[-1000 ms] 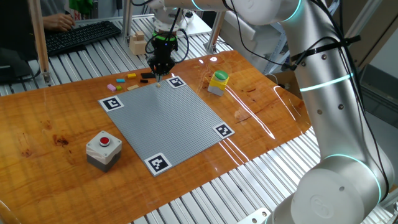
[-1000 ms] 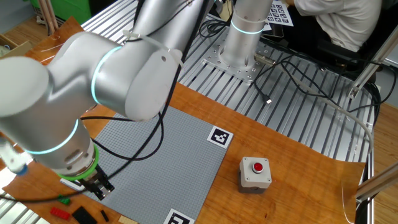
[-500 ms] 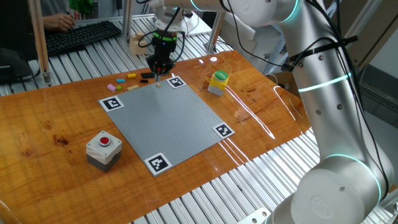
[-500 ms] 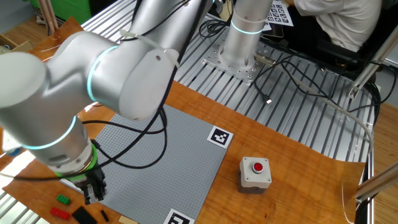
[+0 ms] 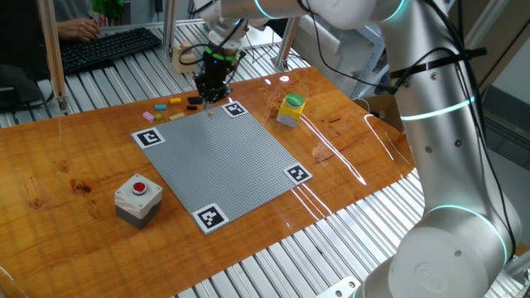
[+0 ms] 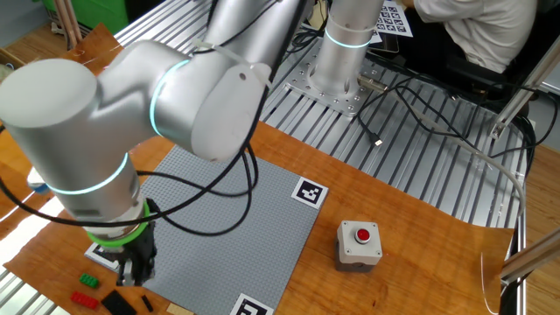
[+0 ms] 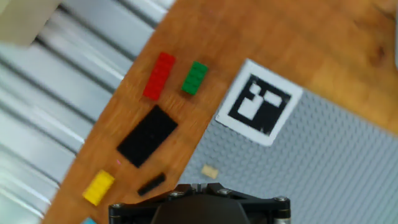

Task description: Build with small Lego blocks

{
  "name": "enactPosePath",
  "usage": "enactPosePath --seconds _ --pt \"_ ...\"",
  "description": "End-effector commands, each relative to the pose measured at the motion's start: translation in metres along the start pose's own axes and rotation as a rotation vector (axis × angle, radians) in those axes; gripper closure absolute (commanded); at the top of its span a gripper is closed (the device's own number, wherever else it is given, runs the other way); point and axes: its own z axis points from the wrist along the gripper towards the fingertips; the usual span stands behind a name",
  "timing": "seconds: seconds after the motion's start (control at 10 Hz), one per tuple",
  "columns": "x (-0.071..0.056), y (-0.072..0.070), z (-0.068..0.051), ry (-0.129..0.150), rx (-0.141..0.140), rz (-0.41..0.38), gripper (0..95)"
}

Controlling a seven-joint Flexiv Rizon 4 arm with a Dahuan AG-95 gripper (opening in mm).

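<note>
Hiding its own fingertips in every view, the clenched hand (image 5: 210,98) hangs over blurred Lego blocks (image 7: 158,76)

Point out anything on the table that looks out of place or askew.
Only one small tan Lego brick lies loose and tilted near the corner of the grey studded baseplate, not pressed on. The other bricks sit scattered on the wooden tabletop.

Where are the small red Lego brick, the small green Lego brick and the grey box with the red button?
small red Lego brick (image 7: 159,76), hand view, middle of its studded top.
small green Lego brick (image 7: 195,78), hand view, its centre.
grey box with the red button (image 5: 137,199), one fixed view, its top face.
</note>
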Motion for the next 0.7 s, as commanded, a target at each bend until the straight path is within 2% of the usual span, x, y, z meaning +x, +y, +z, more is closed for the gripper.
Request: enactPosePath --seconds 0.1,0.5,0.7 --pt "0.009 0.020 -0.003 -0.007 -0.028 0.263 76.0" --pt "0.012 0.036 -0.008 -0.003 -0.040 0.390 76.0" --pt "0.014 0.044 -0.009 0.001 -0.042 0.427 76.0"
